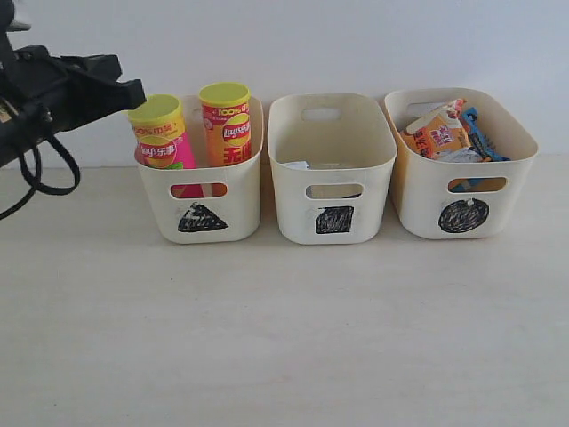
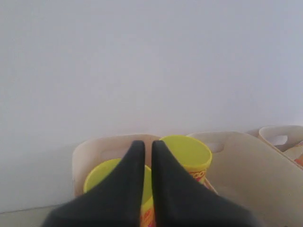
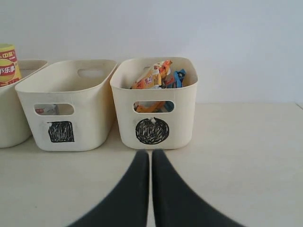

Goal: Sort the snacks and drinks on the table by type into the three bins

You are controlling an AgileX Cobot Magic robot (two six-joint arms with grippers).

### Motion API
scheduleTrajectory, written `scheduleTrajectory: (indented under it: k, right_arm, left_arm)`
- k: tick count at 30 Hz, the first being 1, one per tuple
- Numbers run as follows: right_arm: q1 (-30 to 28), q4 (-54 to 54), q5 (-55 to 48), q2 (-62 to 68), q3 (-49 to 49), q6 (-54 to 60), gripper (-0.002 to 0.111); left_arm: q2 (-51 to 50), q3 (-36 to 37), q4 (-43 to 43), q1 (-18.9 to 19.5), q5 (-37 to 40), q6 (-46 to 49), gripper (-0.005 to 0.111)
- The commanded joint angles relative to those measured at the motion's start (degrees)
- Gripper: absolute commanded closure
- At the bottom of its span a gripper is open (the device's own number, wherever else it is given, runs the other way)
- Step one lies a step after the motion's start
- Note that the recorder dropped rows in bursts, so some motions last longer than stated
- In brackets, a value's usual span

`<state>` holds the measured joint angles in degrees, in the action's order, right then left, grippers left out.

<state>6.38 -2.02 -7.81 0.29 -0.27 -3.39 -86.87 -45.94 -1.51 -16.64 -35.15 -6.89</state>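
Three cream bins stood in a row on the counter against a pale wall, with nothing else on the bare surface in front of them. The triangle bin, on the left, held both chip cans. The pink can leaned to the left and the yellow can stood upright beside it, both rising above the rim. In the middle, the square bin showed only something pale low inside, too hidden to identify. The circle bin, on the right, held the orange bag and the blue bag, crumpled together.

The left claw hung in the air above and to the left of the triangle bin, its fingers pressed together, gripping nothing. The right claw was also pressed together and empty, well above the counter in front of the circle bin.
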Motion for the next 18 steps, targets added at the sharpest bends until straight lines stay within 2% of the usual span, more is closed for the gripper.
scheduleTrajectory:
  k: [1,18]
  right_arm:
    - [0.2,0.0,-0.7,-0.3,0.3,0.6,0.108]
    - [0.2,0.0,-0.7,-0.3,0.3,0.6,0.108]
  left_arm:
    - [6.9,5.7,0.3,0.1,-1.3,-3.8,0.103]
    - [38.3,26.6,-1.1,0.1,-6.8,-18.2,0.103]
